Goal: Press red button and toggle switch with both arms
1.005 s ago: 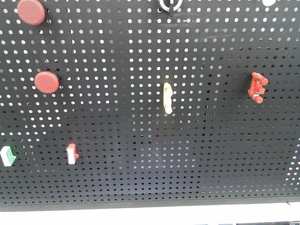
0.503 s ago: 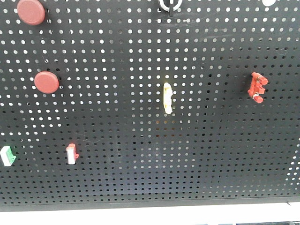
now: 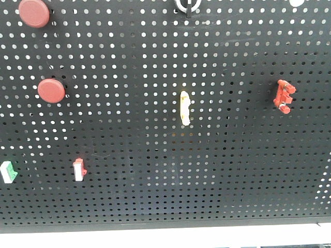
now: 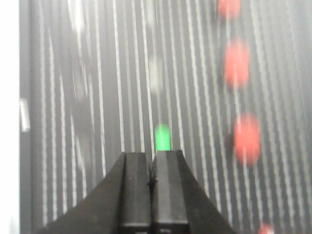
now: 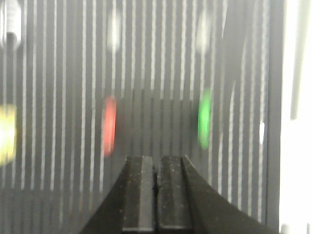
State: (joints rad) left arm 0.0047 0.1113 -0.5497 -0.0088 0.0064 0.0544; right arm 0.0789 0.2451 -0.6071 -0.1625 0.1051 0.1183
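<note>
Toggle switch (image 3: 284,96), a small all-red notched lever, is mounted upright on the right side of the black pegboard (image 3: 232,170) in the front view. Two round red discs sit on the left side: the upper red button (image 3: 34,13) near the top corner and the lower red button (image 3: 51,91) below it. A yellow piece (image 3: 184,108) is fixed near the middle, a red-and-white rocker (image 3: 78,169) is low on the left, and a green-and-white rocker (image 3: 8,172) is at the left edge. No arm shows in this view.

The left gripper (image 4: 152,161) has its two black fingers pressed together with nothing between them. It is clear of the board, and a blurred green patch (image 4: 162,137) lies just past its tips, with blurred red patches (image 4: 247,138) off to the side.

The right gripper (image 5: 156,163) is likewise closed, finger against finger, and empty. It touches nothing. Beyond it are a blurred red streak (image 5: 110,125) and a blurred green streak (image 5: 204,118); both are too smeared to say which parts they are.
</note>
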